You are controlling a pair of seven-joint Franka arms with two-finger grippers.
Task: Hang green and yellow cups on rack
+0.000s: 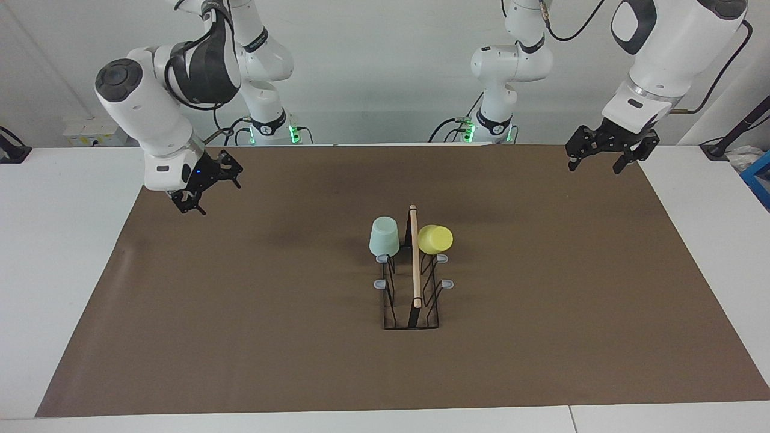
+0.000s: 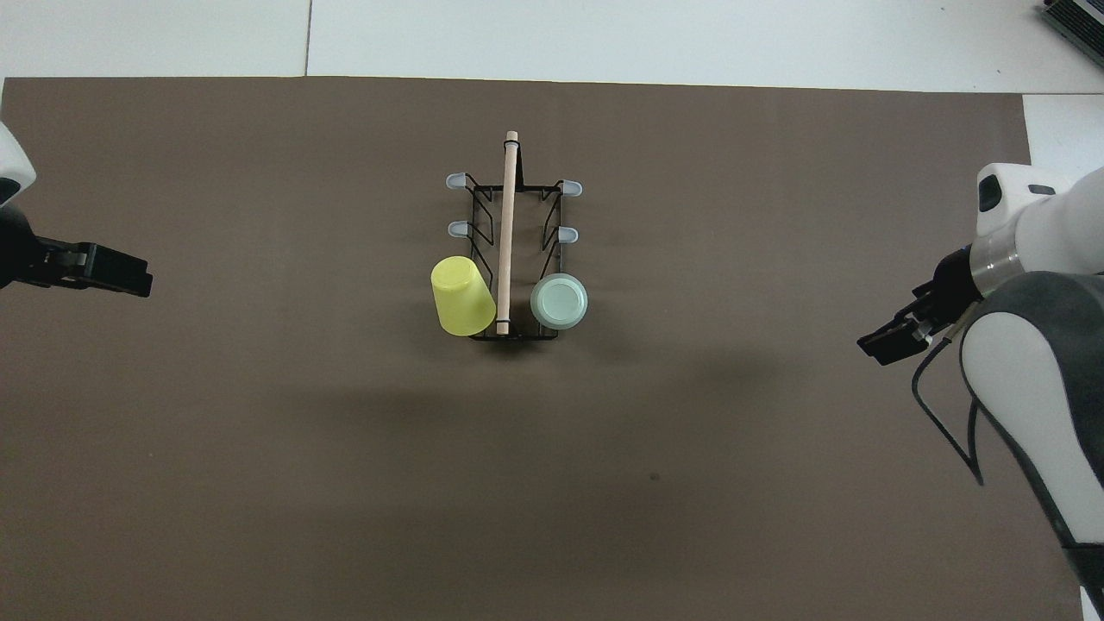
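A broad brown mat (image 1: 240,313) is lying flat over a white table (image 1: 60,240), covering nearly all of it and leaving pale strips showing along the edges, with a seam in the tabletop running out from under the mat at the edge farthest from the robots. A plain white wall (image 1: 373,60) is standing at the robots' end of the table, soft even light is falling across the whole surface, and faint shadows are pooling on the mat. A blue object (image 1: 759,177) is peeking in at the table's edge at the left arm's end.
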